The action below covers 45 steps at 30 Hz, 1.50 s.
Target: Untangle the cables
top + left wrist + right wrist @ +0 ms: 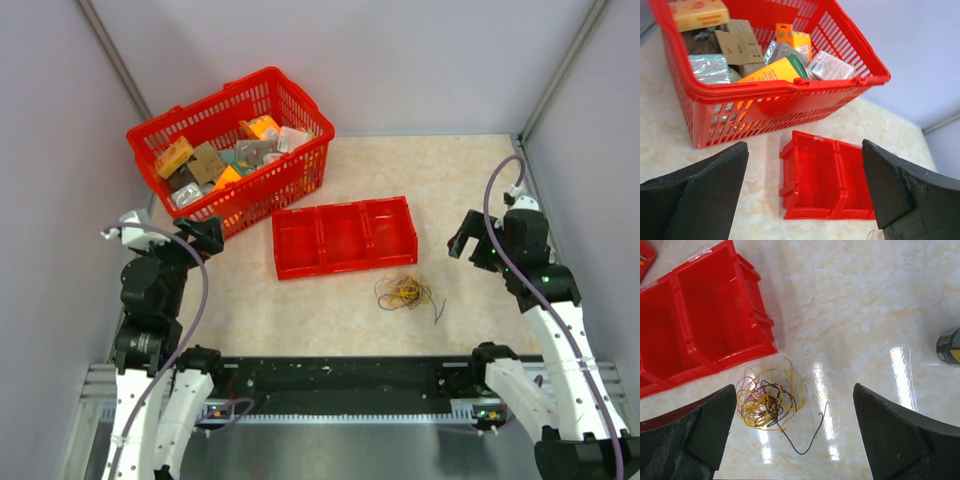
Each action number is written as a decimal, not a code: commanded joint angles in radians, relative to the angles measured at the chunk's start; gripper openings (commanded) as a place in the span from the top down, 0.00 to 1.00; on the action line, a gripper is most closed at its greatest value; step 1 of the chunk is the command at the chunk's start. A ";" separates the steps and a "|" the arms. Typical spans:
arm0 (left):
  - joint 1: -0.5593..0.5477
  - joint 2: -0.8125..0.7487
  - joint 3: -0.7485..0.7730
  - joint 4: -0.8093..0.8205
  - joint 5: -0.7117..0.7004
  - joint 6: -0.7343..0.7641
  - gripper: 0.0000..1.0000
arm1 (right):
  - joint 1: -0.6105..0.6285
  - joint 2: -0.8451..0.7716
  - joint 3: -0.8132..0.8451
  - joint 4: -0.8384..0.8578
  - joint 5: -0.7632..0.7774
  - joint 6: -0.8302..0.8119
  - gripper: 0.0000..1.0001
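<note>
The cables lie as one loose tangle of thin yellow, dark brown and reddish wires on the table, just in front of the red tray's right end. In the right wrist view the cables show a brown tail trailing to the lower right. My right gripper hangs open above the table, right of the tangle, and my right gripper holds nothing. My left gripper is open at the far left beside the basket, far from the wires. In its own view my left gripper is empty.
A red three-compartment tray sits mid-table, seen also as the tray and the tray. A red basket of packaged goods stands at the back left. A dark round object sits at the right edge.
</note>
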 commanded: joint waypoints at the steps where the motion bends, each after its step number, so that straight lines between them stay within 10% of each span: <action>1: -0.001 -0.031 0.100 -0.230 -0.152 -0.182 0.01 | 0.012 -0.011 0.026 -0.006 -0.015 -0.021 0.01; 8: -0.001 -0.059 0.112 -0.155 0.217 -0.021 0.03 | 0.107 0.022 -0.018 0.036 -0.179 -0.018 0.01; 16: -0.040 0.148 0.059 0.040 0.756 -0.047 0.01 | 0.420 0.098 -0.075 0.043 -0.037 0.071 0.01; 29: -0.945 0.544 0.133 0.057 0.069 0.029 0.14 | 0.420 -0.007 -0.239 0.063 0.025 0.281 0.23; 45: -1.055 0.797 0.220 0.178 0.112 -0.050 0.22 | 0.419 0.068 -0.354 0.227 0.051 0.269 0.54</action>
